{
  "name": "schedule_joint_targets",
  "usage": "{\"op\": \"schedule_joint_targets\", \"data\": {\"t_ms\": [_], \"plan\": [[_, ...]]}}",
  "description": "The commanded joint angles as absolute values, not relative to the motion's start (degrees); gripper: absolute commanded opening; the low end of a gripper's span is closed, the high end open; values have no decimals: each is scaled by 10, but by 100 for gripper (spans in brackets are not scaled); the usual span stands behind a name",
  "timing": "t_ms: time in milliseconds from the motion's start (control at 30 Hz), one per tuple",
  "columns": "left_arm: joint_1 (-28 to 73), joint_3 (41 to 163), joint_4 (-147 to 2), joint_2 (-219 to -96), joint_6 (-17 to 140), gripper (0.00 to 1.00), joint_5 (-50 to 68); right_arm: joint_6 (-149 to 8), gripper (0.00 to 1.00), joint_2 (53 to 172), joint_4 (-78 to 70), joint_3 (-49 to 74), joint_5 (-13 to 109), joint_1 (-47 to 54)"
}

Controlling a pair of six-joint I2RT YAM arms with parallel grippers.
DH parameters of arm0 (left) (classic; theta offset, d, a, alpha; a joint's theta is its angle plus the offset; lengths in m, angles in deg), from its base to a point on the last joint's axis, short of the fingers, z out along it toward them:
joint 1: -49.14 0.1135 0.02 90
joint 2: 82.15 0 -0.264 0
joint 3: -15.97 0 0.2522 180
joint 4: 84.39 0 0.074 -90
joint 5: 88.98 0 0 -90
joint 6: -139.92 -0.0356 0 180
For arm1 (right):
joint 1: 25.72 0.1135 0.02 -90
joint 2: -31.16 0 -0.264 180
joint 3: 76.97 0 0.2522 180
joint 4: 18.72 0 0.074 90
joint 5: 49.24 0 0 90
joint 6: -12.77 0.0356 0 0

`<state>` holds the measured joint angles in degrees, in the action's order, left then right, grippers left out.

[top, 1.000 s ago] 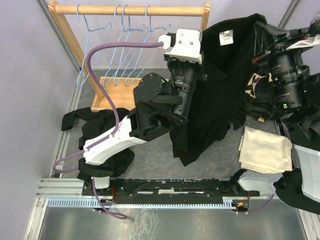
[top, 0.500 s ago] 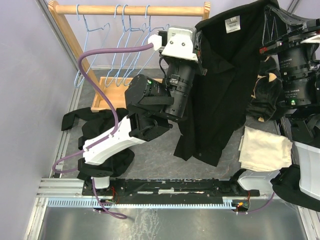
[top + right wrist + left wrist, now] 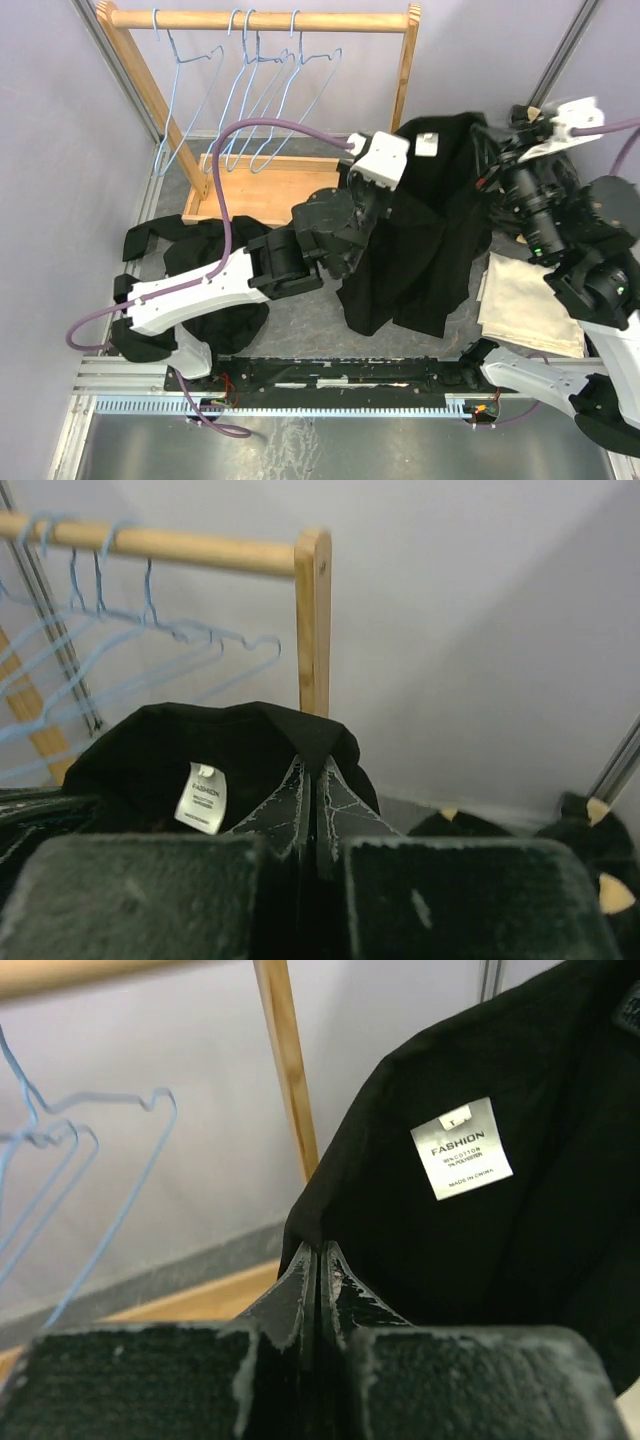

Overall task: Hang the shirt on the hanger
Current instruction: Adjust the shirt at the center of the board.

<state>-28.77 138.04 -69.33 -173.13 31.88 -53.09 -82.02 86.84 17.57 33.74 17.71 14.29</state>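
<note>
Well, I see the wooden rack at the back left, and just right of it the shirt hangs collar-up between both arms. Blue hangers hang on the rack's bar. My left gripper and right gripper are each clamped on the collar, either side of the white tag.

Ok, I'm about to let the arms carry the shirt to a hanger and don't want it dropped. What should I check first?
1. Left gripper shut on the shirt collar: ok.
2. Right gripper shut on the collar: ok.
3. Tag in view between the two grips: ok.
4. Hangers hanging on the rack: ok.
5. Shirt on a hanger: not ok, not yet done.
6. Hem clear of the table: cannot tell.
</note>
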Motion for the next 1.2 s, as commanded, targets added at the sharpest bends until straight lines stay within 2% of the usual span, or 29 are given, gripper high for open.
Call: {"op": "schedule_joint_targets", "data": {"t_ms": [0,267,467,800,1000,1167], "plan": [[-284,1270,-605,-1645,501,3,-540,-758,0,830,232,257,167,143],[-274,1047,-516,-1552,707,3,-476,-662,0,756,291,103,166,142],[-274,948,-504,-1524,803,3,-454,-611,0,747,335,26,183,142],[-273,921,-493,-1555,844,3,-446,-555,0,757,333,-96,219,142],[-267,907,-494,-1580,859,3,-443,-530,0,761,335,-132,193,142],[-234,879,-526,-1600,861,3,-372,-501,0,790,354,-148,159,142]]}}
